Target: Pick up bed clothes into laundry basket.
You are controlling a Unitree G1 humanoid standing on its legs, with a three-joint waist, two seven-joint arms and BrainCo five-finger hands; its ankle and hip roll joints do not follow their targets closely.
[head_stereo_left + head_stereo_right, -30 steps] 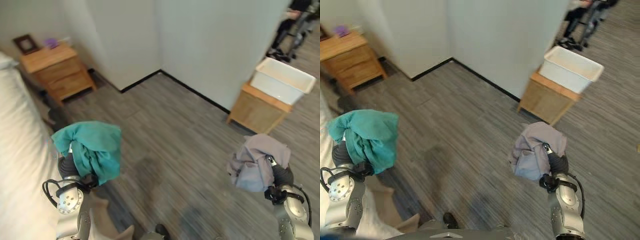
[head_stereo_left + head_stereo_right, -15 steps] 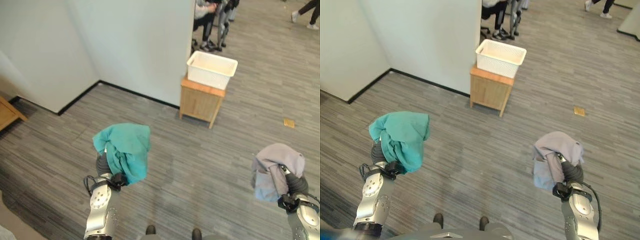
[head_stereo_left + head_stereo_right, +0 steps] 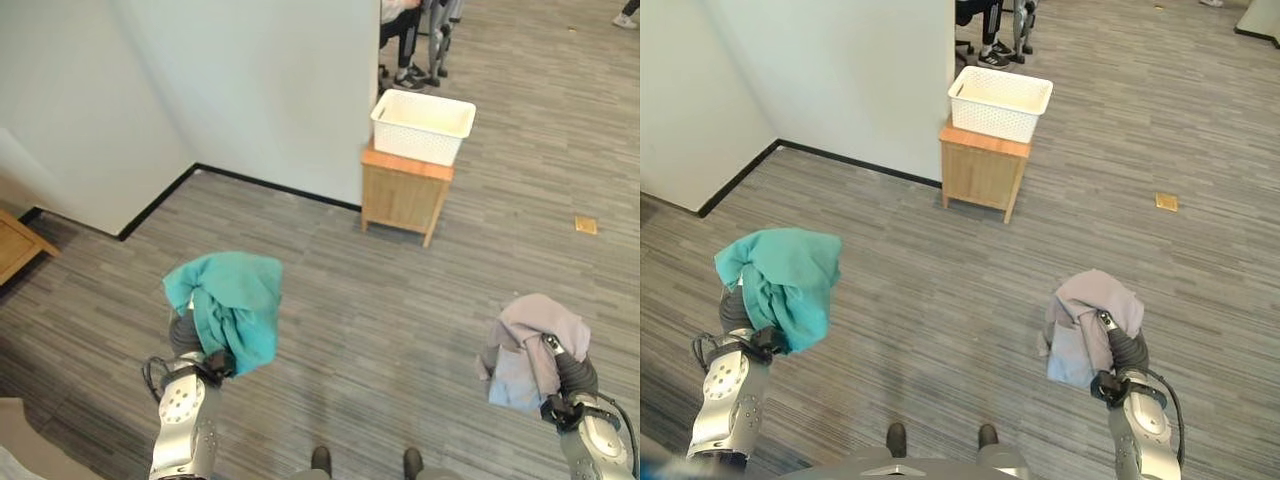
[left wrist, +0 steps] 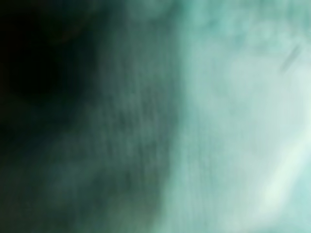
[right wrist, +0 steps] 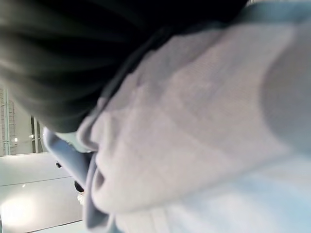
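A teal cloth [image 3: 230, 305] hangs draped over my left hand [image 3: 185, 335], raised at the lower left above the floor; the same teal cloth [image 4: 218, 116] lies right against the left wrist view. A pale grey cloth [image 3: 525, 345] is bunched on my right hand [image 3: 572, 375] at the lower right, with a silver fingertip [image 3: 549, 343] pressed onto it. The grey cloth [image 5: 194, 126] shows close beside the dark cover in the right wrist view. The white laundry basket [image 3: 415, 145] sits on a small wooden stand [image 3: 400, 200] ahead, well beyond both hands.
A white wall corner [image 3: 250, 90] with a black skirting juts out left of the stand. A wooden cabinet's edge [image 3: 20, 250] shows at the far left. A person's legs [image 3: 405, 40] stand behind the basket. A small yellow scrap [image 3: 586, 226] lies on the grey plank floor.
The whole view has swung away from the bed and nightstand to the basket on its stand, so the camera moved. Both hands still carry their cloths, now a little lower.
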